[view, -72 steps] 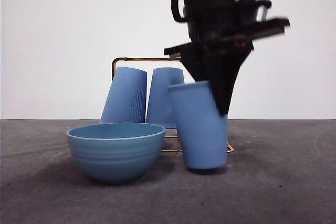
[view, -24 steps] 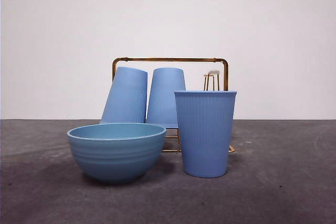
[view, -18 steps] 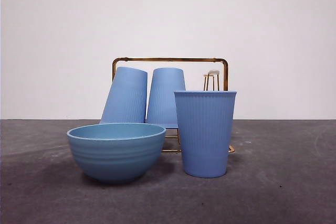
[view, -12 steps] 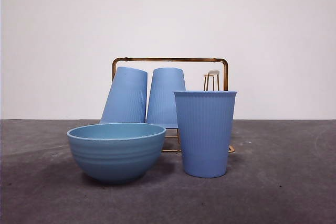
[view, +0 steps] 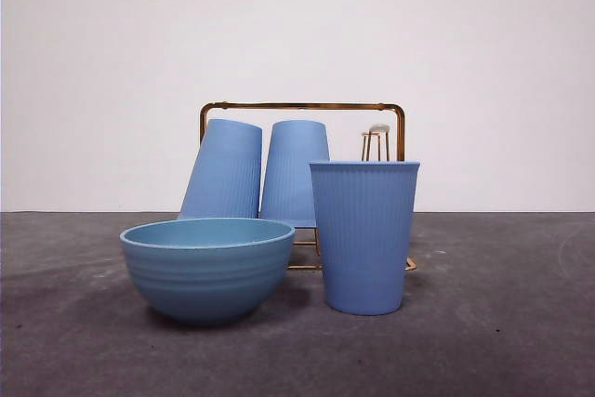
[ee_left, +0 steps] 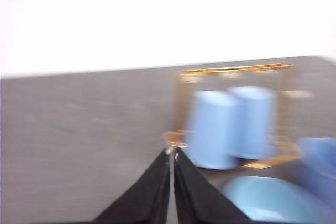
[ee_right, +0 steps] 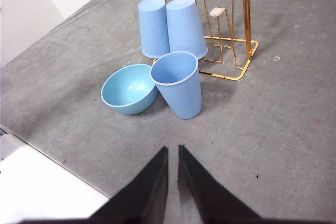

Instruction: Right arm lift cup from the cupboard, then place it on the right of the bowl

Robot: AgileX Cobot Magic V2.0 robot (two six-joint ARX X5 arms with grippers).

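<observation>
cup: we see it upright on table, just right of bowl, off rack
right tool: nearly closed, empty, well clear
left: we judge nothing

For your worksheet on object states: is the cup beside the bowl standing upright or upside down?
Upright. The cup stands mouth-up on the table right of the bowl; the right wrist view shows its open rim.

No legible text or labels

Low level front camera; both wrist cameras overlooking the cupboard.
</observation>
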